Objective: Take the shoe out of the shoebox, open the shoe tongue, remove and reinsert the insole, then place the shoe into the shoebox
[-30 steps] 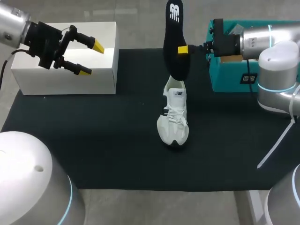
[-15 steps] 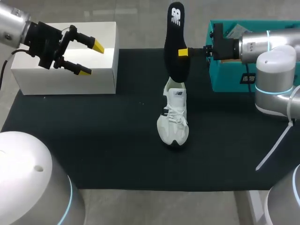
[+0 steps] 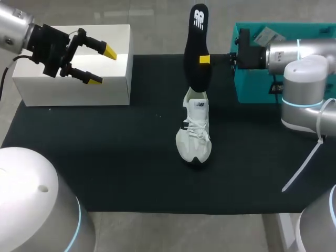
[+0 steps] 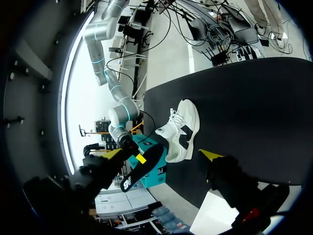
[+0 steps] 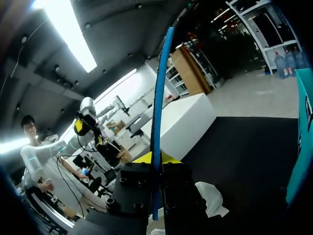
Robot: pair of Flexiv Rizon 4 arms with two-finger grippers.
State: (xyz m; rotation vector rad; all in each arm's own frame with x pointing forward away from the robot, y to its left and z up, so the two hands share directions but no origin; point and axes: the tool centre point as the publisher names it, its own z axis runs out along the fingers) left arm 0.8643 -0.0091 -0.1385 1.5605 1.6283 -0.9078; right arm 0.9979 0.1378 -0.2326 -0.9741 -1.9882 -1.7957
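Because the white shoe (image 3: 193, 131) stands unheld on the black mat (image 3: 105, 157), toe toward me, a downward push could tip or slide it. Just behind it the black insole (image 3: 196, 50) hangs upright, its lower end at the heel opening, pinched at one edge by the right gripper (image 3: 206, 58). Held so narrowly, it may swivel or buckle and miss. Farther back, the left gripper (image 3: 103, 66) hovers with fingers spread by the white box (image 3: 73, 86), and the teal shoebox (image 3: 257, 86) sits opposite.

Bare mat (image 3: 115, 168) spans the lower frame; shoe (image 3: 193, 134) and raised insole (image 3: 195, 42) block centre, white box (image 3: 73, 79) upper left, shoebox (image 3: 252, 86) upper right.
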